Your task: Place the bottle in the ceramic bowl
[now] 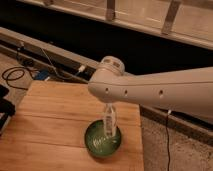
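Hanging over the bowl (103, 139), the bottle (109, 120) stands roughly upright w/ its lower end overlapping the bowl's interior in the view. Whether it touches the glazed bottom can't be told. Gripper (108, 109) sits just below the arm (165, 92), right above the bowl, mostly hidden by the arm's rounded end; claw is clenched on the bottle's upper part.

Bowl is dark green, glossy inside w/ pale glints, and rests on the wooden table (55, 120) near its front right corner. Table is light butcher-block w/ visible plank seams.

Arm is off-white, w/ a row of small dark dots along its side, coming in from the right edge of the view and ending in a round joint above the table's rear right part.

Behind the table: a dark rail (45, 47) running diagonally, and a cable (15, 75) coiled on the floor at left. Right of the table, speckled grey floor (175, 150) w/ a thin dark cord (167, 140) running down it.
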You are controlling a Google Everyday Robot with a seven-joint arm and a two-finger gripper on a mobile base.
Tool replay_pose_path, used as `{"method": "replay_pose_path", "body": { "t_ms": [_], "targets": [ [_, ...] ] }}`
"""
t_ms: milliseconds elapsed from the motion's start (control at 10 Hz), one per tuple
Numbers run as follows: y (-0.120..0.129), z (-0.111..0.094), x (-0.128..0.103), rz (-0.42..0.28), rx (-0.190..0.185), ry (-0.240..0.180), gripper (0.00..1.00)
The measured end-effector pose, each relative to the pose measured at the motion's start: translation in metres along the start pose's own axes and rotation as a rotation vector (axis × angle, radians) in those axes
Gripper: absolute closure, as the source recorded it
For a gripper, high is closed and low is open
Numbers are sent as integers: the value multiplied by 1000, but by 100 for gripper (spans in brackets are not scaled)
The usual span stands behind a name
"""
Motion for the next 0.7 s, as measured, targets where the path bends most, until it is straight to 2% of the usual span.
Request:
{"method": "replay_pose_path", "body": {
  "t_ms": [700],
  "targets": [
    [0, 0, 0, 0, 0, 0, 100]
  ]
}}
